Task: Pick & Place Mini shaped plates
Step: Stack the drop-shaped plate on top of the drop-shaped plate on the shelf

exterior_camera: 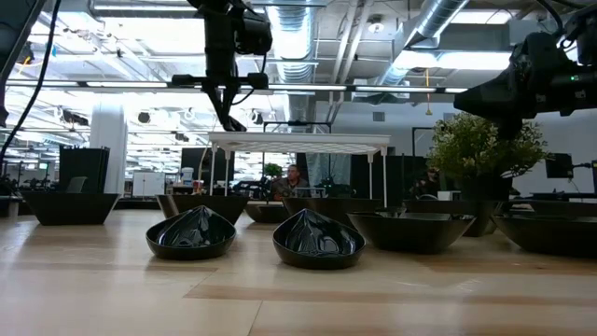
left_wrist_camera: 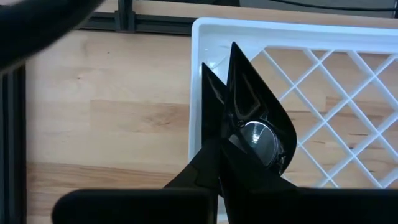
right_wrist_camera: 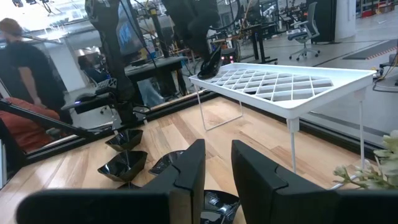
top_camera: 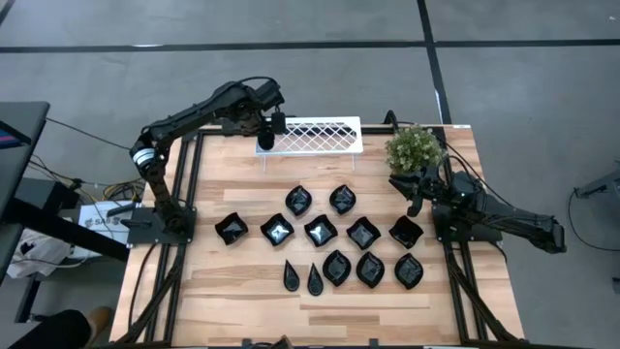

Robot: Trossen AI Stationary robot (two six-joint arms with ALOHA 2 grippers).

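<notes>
Several glossy black mini shaped plates point(top_camera: 321, 231) rest on their bases in rows on the wooden table. A slim teardrop plate point(left_wrist_camera: 249, 106) hangs just over the left end of the white lattice tray point(top_camera: 325, 136), with my left gripper point(top_camera: 264, 139) shut on it. Whether the plate touches the tray does not show. My right gripper point(right_wrist_camera: 217, 171) waits level at the table's right edge beside the plant, a gap between its fingers and nothing in it. My left gripper pinches the teardrop plate's wide round end point(left_wrist_camera: 231, 155) between its two fingers, coming steeply from above. The plate hangs below the fingers, tilted, with its pointed tip point(left_wrist_camera: 234, 48) up, toward the tray's far side.
The tray stands on thin wire legs point(right_wrist_camera: 200, 102) at the table's far edge. A green potted plant point(top_camera: 415, 148) stands at the far right, next to the right arm. Bare wood point(top_camera: 223, 174) lies between the tray and the plate rows.
</notes>
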